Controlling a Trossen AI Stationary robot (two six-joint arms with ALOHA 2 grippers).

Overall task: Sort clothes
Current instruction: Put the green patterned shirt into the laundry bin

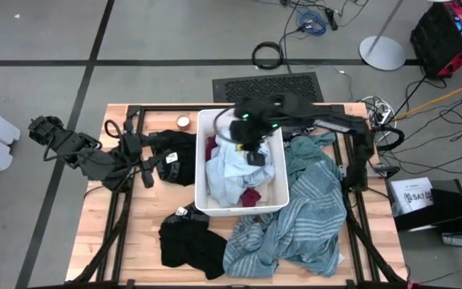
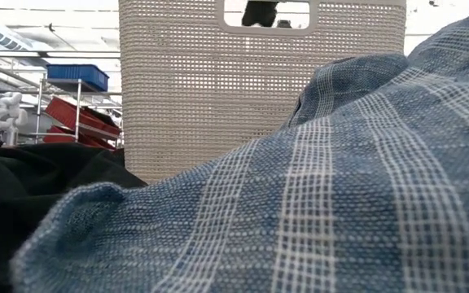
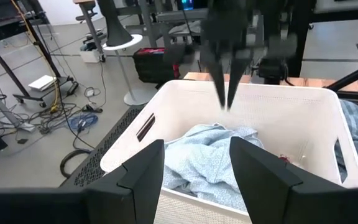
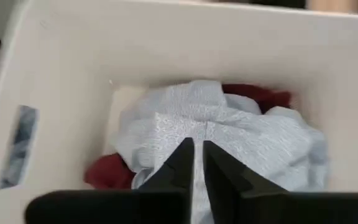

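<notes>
The white bin (image 1: 201, 160) is sitting in the middle of the worktop (image 1: 135, 241), and it is holding a crumpled light blue garment (image 1: 229, 172) with bits of a dark red garment (image 1: 250, 197) showing at its near end and at its far left corner. The right tool (image 1: 255, 157) is hanging inside the bin's upper half, directly above the light blue garment; in the right wrist view its two dark fingers (image 4: 180, 163) are standing almost together, with only a thin slit between them, and nothing is caught there, the fabric lying below the tips. The left wrist view is showing the same tool (image 3: 227, 102) from across the bin as a narrow point just above the cloth. The left tool (image 1: 165, 165) is waiting just beside the bin's left wall, over a black garment (image 1: 184, 152), with its fingers (image 3: 143, 171) partly open and nothing between them. A large teal-grey striped garment (image 1: 307, 213) is lying against the bin's right side and spilling toward the worktop's near edge, and a second black garment (image 1: 189, 241) is lying near the bin's near left corner.
</notes>
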